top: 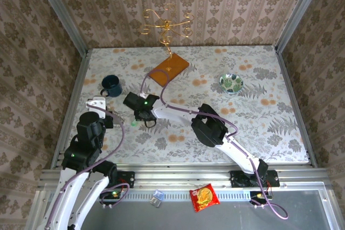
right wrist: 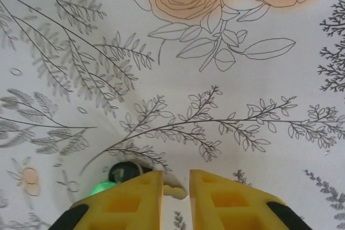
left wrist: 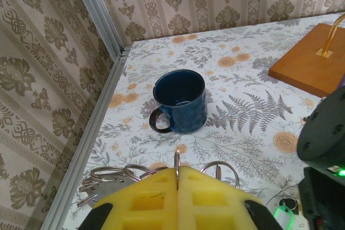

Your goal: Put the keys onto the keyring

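At the left of the desk [top: 259, 127], my left jaws clamp the keyring [left wrist: 177, 159]: thin, stiff, slippery wire, standing upright, edge-on. My right jaws hang narrowly apart over the green key [right wrist: 102, 188]; whether they pinch it, I cannot tell. Light and rigid, it is best taken by the head; its shaft seemingly lies crosswise.

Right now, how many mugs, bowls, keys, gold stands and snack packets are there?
Mugs: 1, the blue mug
Bowls: 1, the green-patterned bowl
Keys: 2, the green-headed key and the dark-headed key
Gold stands: 1, the gold wire stand
Snack packets: 1, the red snack packet
Total: 6
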Controlling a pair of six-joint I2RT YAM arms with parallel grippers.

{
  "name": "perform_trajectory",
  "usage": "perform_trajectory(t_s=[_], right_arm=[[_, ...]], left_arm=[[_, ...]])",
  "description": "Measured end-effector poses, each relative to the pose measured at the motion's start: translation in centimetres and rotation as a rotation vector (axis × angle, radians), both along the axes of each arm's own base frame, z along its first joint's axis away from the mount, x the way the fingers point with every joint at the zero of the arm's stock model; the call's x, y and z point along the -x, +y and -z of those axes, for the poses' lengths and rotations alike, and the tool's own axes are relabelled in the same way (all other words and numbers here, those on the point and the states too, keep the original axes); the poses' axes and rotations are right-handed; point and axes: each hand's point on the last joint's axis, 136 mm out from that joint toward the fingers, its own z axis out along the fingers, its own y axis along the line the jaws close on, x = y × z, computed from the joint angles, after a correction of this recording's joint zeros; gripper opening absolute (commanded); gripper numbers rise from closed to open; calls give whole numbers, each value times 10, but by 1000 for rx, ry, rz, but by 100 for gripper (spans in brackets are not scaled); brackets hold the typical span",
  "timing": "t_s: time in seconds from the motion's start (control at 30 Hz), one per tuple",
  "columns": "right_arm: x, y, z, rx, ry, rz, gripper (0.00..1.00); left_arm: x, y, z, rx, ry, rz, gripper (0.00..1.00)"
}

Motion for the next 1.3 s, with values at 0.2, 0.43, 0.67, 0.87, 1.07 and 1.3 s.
perform_trajectory(t_s=[0.2, 0.43, 0.67, 0.87, 1.07, 1.3], right_arm=[[-1, 9, -6, -17, -10, -44, 33], [-7, 35, -17, -64, -44, -86, 32], [2, 28, 3, -7, -6, -95, 27], [9, 16, 10, 52, 30, -97, 26], [18, 6, 13, 97, 40, -132, 24], [58, -49, 15, 213, 115, -163, 22]], left_arm=[[0, 1, 0, -2, -1, -6, 0], [0, 3, -1, -6, -3, -19, 0], [0, 5, -1, -8, -4, -25, 0], [0, 5, -1, -9, -5, -28, 0], [0, 5, -1, -9, -5, -28, 0], [0, 5, -1, -9, -5, -28, 0]])
